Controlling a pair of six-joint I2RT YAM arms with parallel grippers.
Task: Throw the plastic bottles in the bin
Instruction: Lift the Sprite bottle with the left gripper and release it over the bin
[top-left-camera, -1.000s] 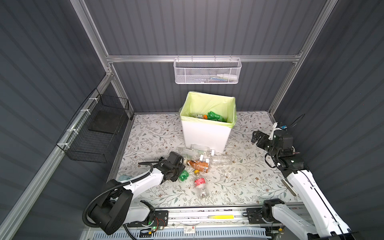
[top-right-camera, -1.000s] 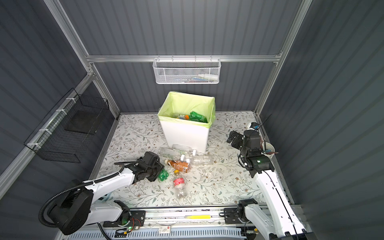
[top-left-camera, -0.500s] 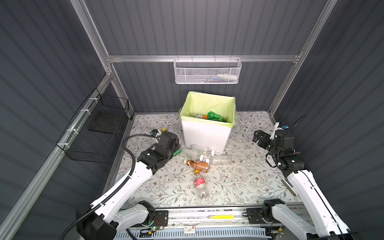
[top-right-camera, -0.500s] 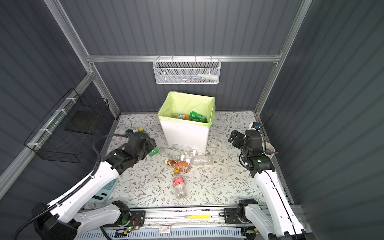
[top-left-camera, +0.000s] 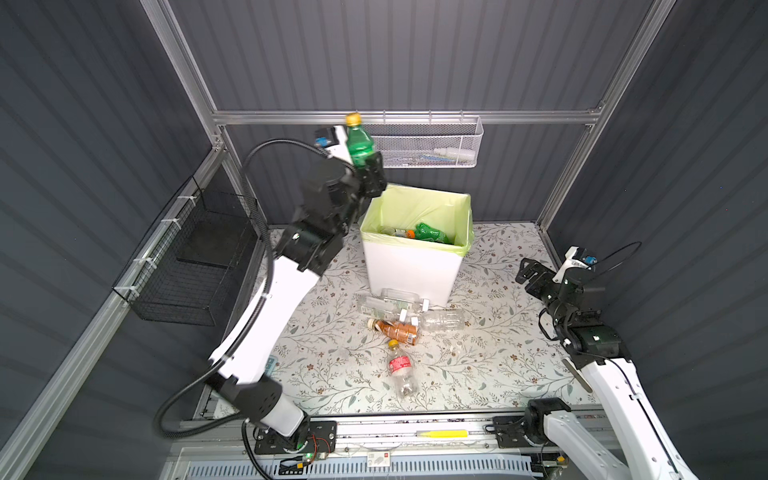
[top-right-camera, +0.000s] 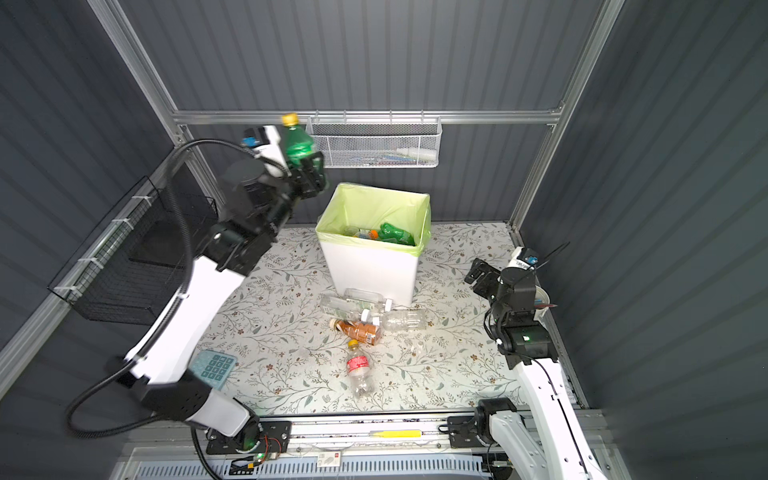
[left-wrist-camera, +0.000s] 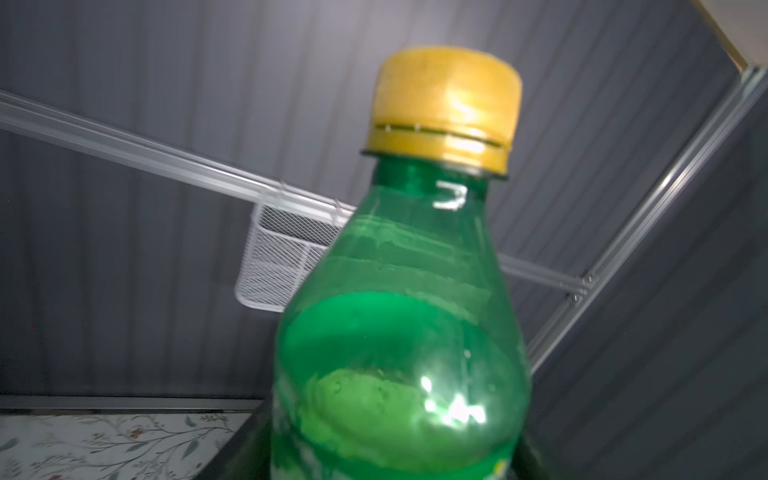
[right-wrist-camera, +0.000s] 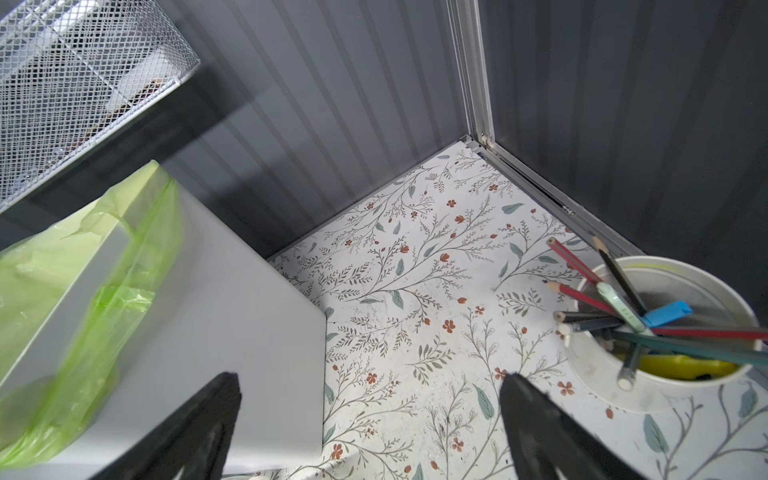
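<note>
The left pincer (top-left-camera: 371, 169) is raised high, up beside the left rear corner of the bin (top-left-camera: 411, 270) and level with the white mesh basket (top-left-camera: 428, 143) in both top views. A green bottle (top-left-camera: 359, 144), yellow-capped, is seen cap-up between its jaws. The jaws are hidden behind the bottle in the left wrist view, so whether it is clamped or let go cannot be told. The bottle is seemingly placed short of the bin's mouth, though depth is poorly judged from above. Binned bottles (top-left-camera: 428, 232), one green and one orange-capped, are seen inside the lime liner. On the floral desk (top-left-camera: 478, 365), just in front of the bin, clear bottles (top-left-camera: 390, 300) and a brown-labelled bottle (top-left-camera: 397, 329) are heaped together, touching. A red-labelled bottle (top-left-camera: 400, 368) is laid apart from the heap, toward the desk's front edge. The right pincer (right-wrist-camera: 370, 384) is released, jaws wide with nothing between, over the desk's right side near a white cup of pencils (right-wrist-camera: 594, 374).
</note>
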